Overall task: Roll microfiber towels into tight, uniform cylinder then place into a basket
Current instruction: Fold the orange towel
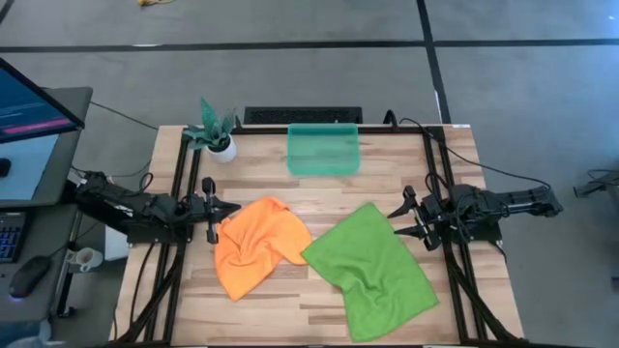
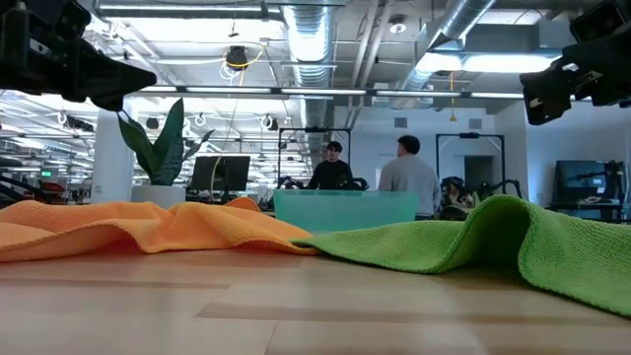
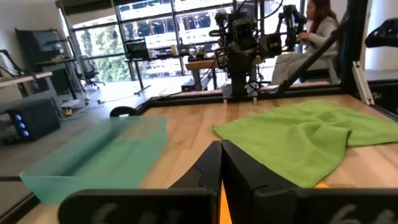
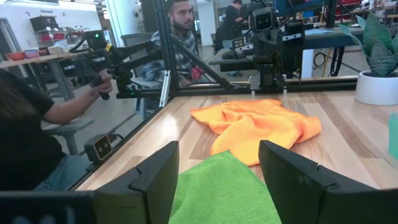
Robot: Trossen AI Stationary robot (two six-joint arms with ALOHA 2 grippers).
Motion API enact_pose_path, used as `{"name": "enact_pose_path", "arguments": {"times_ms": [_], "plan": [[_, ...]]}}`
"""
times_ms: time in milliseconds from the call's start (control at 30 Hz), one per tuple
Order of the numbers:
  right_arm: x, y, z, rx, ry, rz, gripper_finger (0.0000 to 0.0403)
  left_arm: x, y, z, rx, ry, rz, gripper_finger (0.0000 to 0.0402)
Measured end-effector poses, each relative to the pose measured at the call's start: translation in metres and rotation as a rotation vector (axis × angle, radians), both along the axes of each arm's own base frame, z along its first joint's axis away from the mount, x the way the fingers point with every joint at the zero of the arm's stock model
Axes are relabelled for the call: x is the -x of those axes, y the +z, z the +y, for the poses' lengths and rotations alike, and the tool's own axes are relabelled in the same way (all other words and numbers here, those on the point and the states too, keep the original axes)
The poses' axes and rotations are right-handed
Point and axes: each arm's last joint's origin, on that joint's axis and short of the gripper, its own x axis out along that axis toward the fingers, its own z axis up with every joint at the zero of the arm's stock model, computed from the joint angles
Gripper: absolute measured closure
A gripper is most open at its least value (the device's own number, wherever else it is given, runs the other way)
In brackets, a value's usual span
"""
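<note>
Green towel (image 1: pixel 372 274) lies loose and wrinkled on the near right part of the wooden table (image 1: pixel 280 319), unrolled, one corner pointing toward the near edge. Its far left edge touches, possibly just overlaps, the orange towel (image 1: pixel 256 246), which lies crumpled left of centre, also unrolled. In the low view both cloths sit in soft folds on the wood, the orange one on the left and the green one rising in a hump on the right.

Left gripper (image 1: pixel 224 208) hovers at the table's left side, just beside the far left edge of the orange towel; fingers together, nothing between them. In the left wrist view the two dark fingers (image 3: pixel 211 171) meet in a point.

Right gripper (image 1: pixel 398 220) hovers at the right side, level with the far corner of the green towel; fingers (image 4: pixel 155 168) spread wide apart, holding nothing.

Basket (image 1: pixel 323 149), translucent teal, sits empty at the far centre of the table, well apart from both towels. A potted plant (image 1: pixel 215 132) in a white pot stands to its left, near the far left corner.

People show in the room beyond the table.
</note>
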Motion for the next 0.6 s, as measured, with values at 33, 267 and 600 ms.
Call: {"name": "enact_pose_path", "arguments": {"times_ms": [33,267,600], "plan": [[0.0,-0.0001,0.0,0.0,0.0,0.001,0.0159,0.0,0.0001,-0.0001,0.001,-0.003,-0.001,0.0401],[0.0,0.0,0.0,0.0,0.0,0.0,0.0159,-0.0002,0.0,-0.0012,0.051,-0.043,-0.007,0.0401],[0.0,-0.0002,0.0,0.0,0.0,0.001,0.0159,-0.0019,-0.003,-0.0056,0.111,-0.173,0.024,0.0323]]}}
